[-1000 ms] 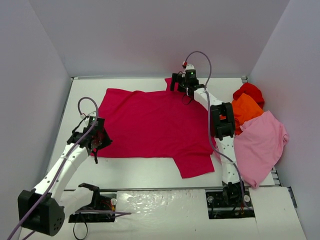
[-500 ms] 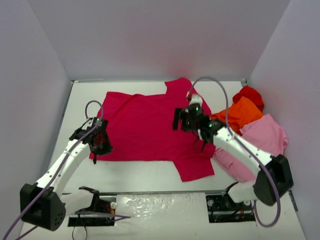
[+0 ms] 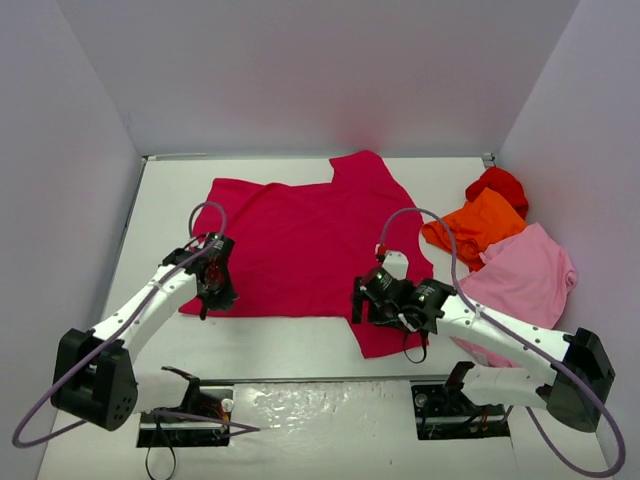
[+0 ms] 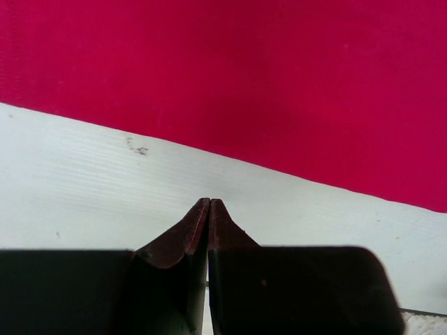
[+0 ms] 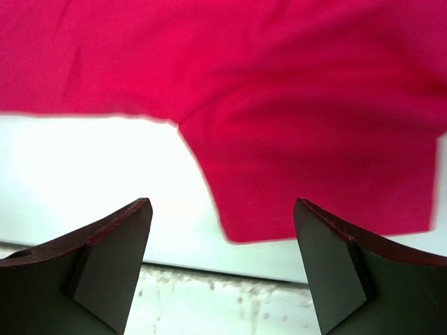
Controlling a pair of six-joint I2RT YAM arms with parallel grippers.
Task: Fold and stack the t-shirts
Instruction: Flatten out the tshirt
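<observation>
On the table (image 3: 165, 205), seen from the top camera, we note the crimson-magenta t-shirt (image 3: 300, 235) spread flat across the middle, one sleeve reaching toward the far edge and the other toward the near edge. At the right side the remaining shirts lie in a loose heap: the red t-shirt (image 3: 497, 185) farthest back, the orange t-shirt (image 3: 475, 225) just in front of it, and the light pink t-shirt (image 3: 520, 285) nearest, its far edge lying over the orange one. The left gripper (image 3: 212, 295) sits at the left near corner of the crimson-magenta shirt, over its near hem. The right gripper (image 3: 362, 305) is low over the spot where the near sleeve meets the body. In the left wrist view, the left gripper (image 4: 209, 202) is clenched, both fingers pressed flat together with nothing between them; their tips stand over bare table (image 4: 98, 181), just short of the straight hem of the crimson-magenta shirt (image 4: 244, 77), which fills the upper half of the view. In the right wrist view, the right gripper (image 5: 221, 202) is released, jaws spread wide and holding nothing. Ahead of them lies the crimson-magenta shirt (image 5: 314, 105), its near sleeve (image 5: 321, 181) reaching from between the two fingers to past the right one, with white table (image 5: 84, 167) to the left. We cannot tell whether the fingertips touch the cloth.
</observation>
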